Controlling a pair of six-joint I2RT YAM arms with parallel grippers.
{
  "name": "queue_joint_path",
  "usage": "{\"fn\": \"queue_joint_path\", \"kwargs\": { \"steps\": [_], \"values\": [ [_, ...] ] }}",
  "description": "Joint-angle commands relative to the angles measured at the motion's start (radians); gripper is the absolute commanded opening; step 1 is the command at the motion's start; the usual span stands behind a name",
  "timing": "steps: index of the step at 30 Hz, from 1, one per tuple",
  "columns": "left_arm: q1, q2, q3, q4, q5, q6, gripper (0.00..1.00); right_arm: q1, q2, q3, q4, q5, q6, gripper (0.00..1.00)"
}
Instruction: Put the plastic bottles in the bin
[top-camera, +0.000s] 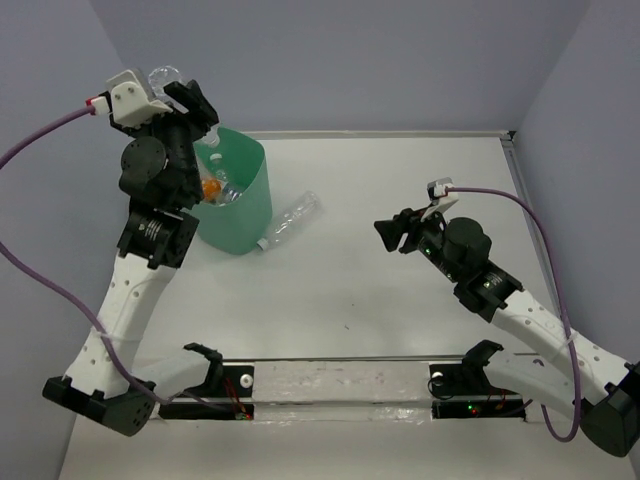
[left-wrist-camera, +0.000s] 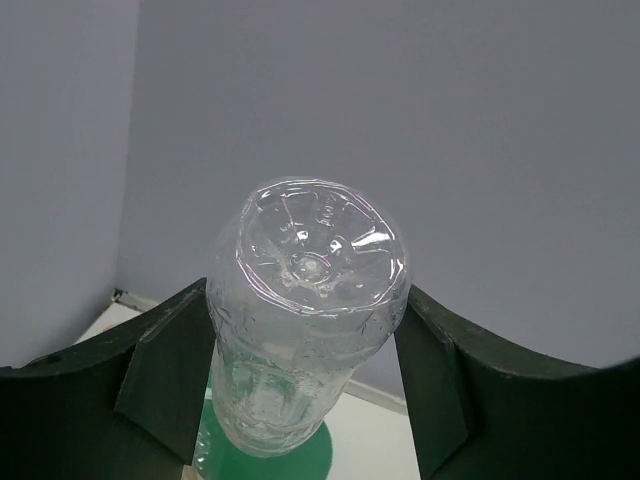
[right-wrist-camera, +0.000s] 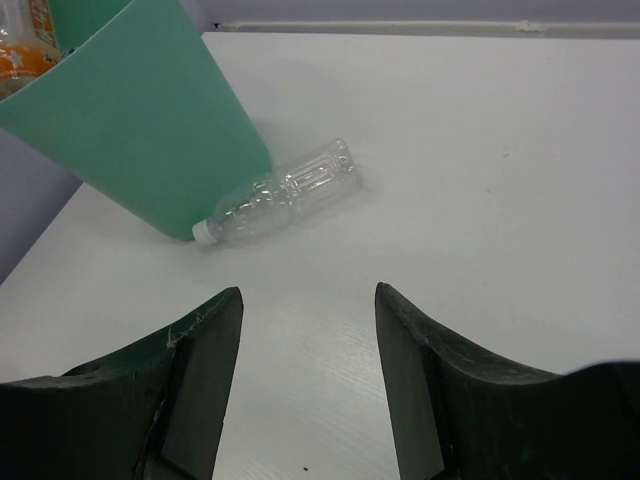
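My left gripper (top-camera: 176, 88) is raised over the mint-green bin (top-camera: 245, 205) and is shut on a clear plastic bottle (top-camera: 163, 76). In the left wrist view the bottle (left-wrist-camera: 310, 290) points base-up between the fingers (left-wrist-camera: 165, 365), with the bin (left-wrist-camera: 310, 452) below it. The bin holds an orange bottle (top-camera: 211, 187) and clear bottles (top-camera: 229, 193). Another clear bottle with a white cap (top-camera: 290, 220) lies on the table against the bin's right side. It also shows in the right wrist view (right-wrist-camera: 285, 192), beside the bin (right-wrist-camera: 140, 110). My right gripper (top-camera: 385, 232) (right-wrist-camera: 308, 300) is open and empty, right of that bottle.
The white table (top-camera: 400, 320) ends at grey walls at the back and on both sides. A rail (top-camera: 340, 385) with the arm bases runs along the near edge. Purple cables (top-camera: 545, 260) trail from both wrists.
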Motion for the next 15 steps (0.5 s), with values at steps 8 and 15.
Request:
{"fn": "queue_joint_path", "kwargs": {
  "steps": [8,15],
  "values": [
    [0.211,0.194,-0.118,0.335,0.081,0.040,0.06,-0.009,0.003,-0.003,0.054,-0.029,0.000,0.61],
    [0.230,0.256,-0.215,0.408,0.116,-0.014,0.07,-0.009,0.017,-0.005,0.063,-0.032,0.005,0.61]
  ]
}}
